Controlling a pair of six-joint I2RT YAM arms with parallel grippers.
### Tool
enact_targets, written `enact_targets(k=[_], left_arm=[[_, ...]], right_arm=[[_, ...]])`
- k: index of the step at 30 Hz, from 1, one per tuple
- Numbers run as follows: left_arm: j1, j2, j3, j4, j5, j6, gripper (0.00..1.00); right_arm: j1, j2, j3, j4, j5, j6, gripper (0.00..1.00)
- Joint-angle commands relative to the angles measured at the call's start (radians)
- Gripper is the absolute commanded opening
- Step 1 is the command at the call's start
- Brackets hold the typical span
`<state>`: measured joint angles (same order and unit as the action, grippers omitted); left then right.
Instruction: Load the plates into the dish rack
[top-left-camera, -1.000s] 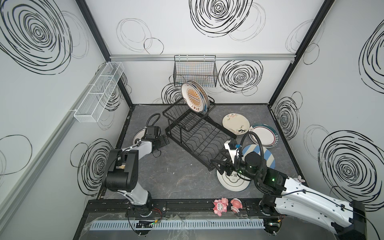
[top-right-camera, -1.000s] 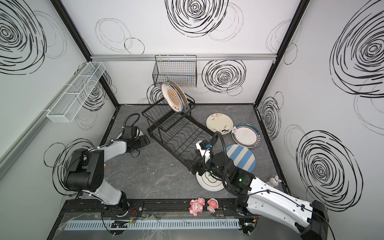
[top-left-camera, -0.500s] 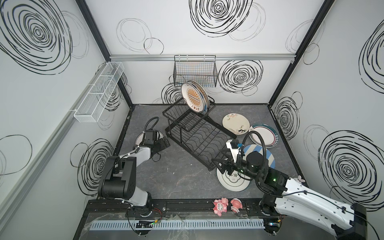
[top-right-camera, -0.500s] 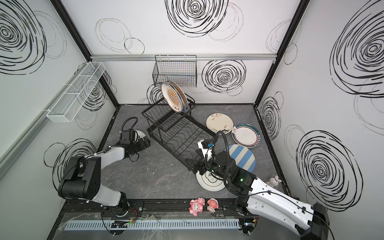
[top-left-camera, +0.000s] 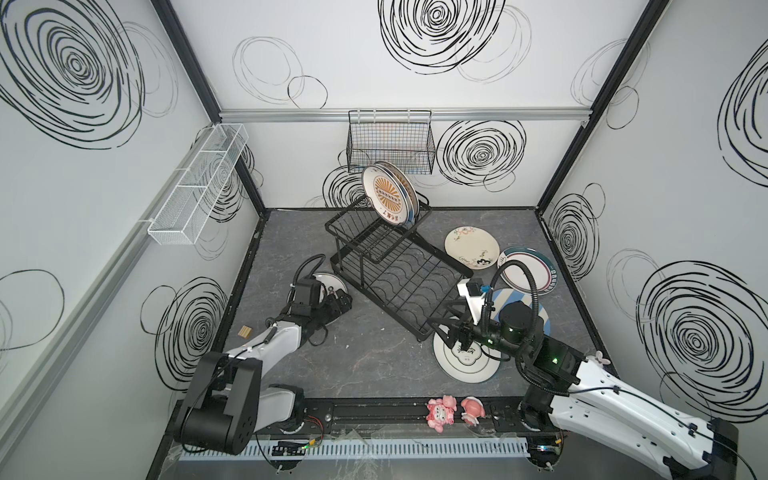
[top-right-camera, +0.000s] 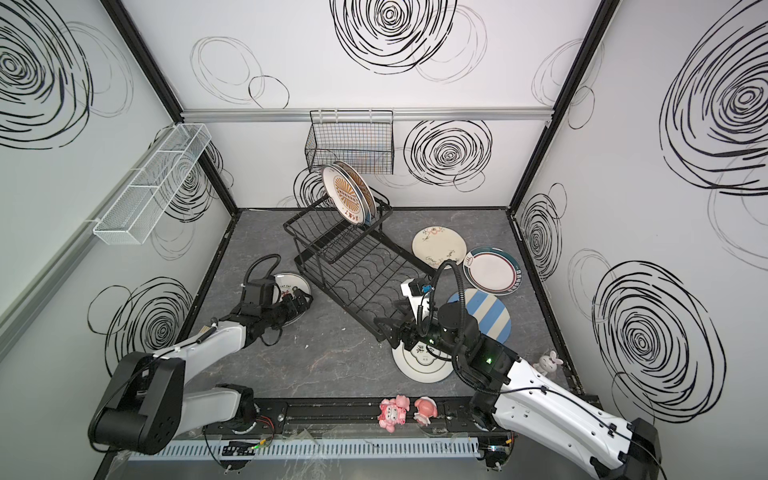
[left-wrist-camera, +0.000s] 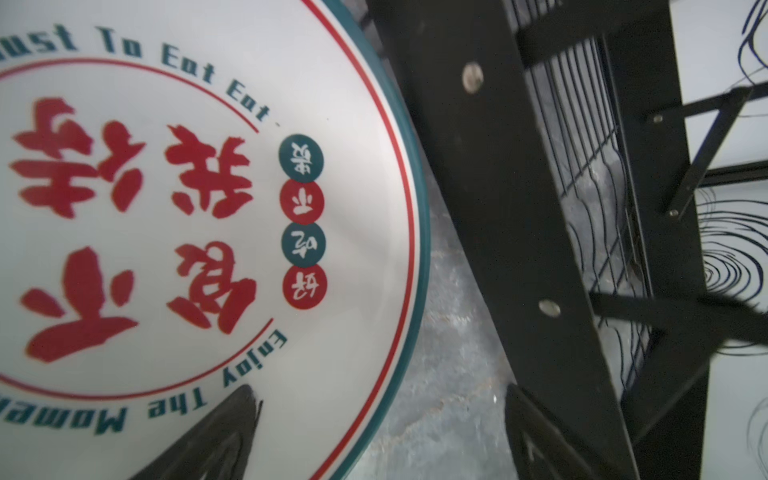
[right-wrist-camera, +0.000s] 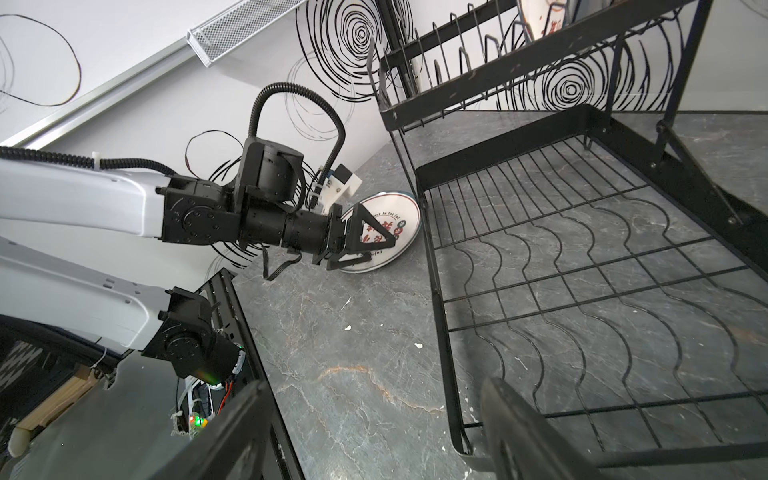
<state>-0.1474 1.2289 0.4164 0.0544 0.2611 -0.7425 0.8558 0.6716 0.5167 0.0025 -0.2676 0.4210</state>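
The black wire dish rack stands slantwise mid-floor; orange sunburst plates lean in its upper basket. My left gripper is open low over a teal-rimmed plate with red characters; the plate's rim lies between the jaws. My right gripper is open at the rack's near corner, above a green-medallion plate. A cream plate, a teal-rimmed plate and a blue striped plate lie on the right.
A fine-grid black basket hangs on the back wall and a white mesh basket on the left wall. Pink figurines sit on the front rail, a white rabbit at the right wall, a wooden block at the left.
My left arm has stretched out lower and carried its gripper rightward and toward the front, the red-character plate sliding along with it. The right gripper has barely moved and stays open.
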Motion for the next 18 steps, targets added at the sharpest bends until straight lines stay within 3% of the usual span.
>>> enact_targets(k=[1, 5, 11, 15, 18], left_arm=[[-0.024, -0.071, -0.058, -0.103, 0.011, -0.096, 0.96], [-0.126, -0.164, -0.095, -0.143, -0.028, -0.166, 0.96], [-0.381, -0.212, -0.132, -0.11, -0.114, -0.321, 0.96], [-0.477, -0.207, -0.16, -0.057, -0.127, -0.371, 0.96], [-0.512, -0.225, -0.09, -0.14, -0.168, -0.331, 0.96]], right_arm=[[-0.009, -0.01, -0.016, -0.005, -0.038, 0.024, 0.83], [-0.012, 0.022, -0.024, 0.005, -0.061, 0.042, 0.83], [-0.002, 0.122, -0.062, 0.095, -0.127, 0.164, 0.82], [0.031, 0.178, -0.08, 0.136, -0.127, 0.211, 0.82], [0.069, 0.24, -0.064, 0.136, -0.122, 0.245, 0.81]])
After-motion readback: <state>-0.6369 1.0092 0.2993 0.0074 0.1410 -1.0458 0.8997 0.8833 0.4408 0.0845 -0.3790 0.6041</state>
